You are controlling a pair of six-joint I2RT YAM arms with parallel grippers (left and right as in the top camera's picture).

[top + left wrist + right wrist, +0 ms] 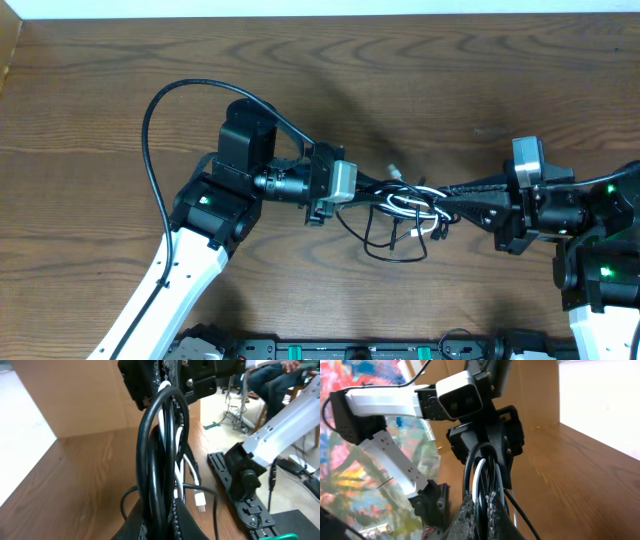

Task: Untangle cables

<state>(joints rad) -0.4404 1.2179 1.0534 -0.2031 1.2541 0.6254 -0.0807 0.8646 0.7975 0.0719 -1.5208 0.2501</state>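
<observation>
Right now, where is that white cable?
In the overhead view the white cable sits mid-table, bundled with the black cables and strung between the left gripper and the right gripper.

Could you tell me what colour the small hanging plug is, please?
White plug, clearest in the left wrist view.

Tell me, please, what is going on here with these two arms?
Both robot arms are gripping one tangled bundle of cables between them over the wooden table. The left tool is shut on one end of the bundle and the right tool on the other. Black loops and one white cord hang between them, not yet separated.
</observation>
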